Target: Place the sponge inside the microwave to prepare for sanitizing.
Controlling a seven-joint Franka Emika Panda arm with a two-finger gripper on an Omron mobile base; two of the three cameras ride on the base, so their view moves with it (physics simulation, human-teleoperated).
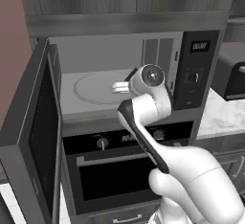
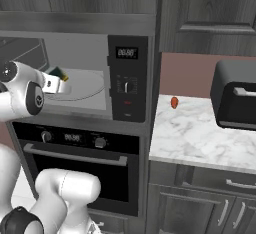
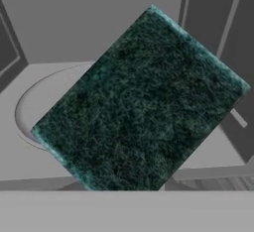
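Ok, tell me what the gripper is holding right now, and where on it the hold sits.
The gripper holds the sponge inside the open microwave, above the turntable. The sponge's green face hides where the fingers sit.

sponge (image 3: 141,102) held inside open microwave (image 1: 115,60)

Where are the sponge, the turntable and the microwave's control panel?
sponge (image 3: 139,102), hand view, middle of its green scouring face.
turntable (image 1: 95,88), left base view, bare glass left of the gripper.
control panel (image 2: 128,78), right base view, black face between display and knob.
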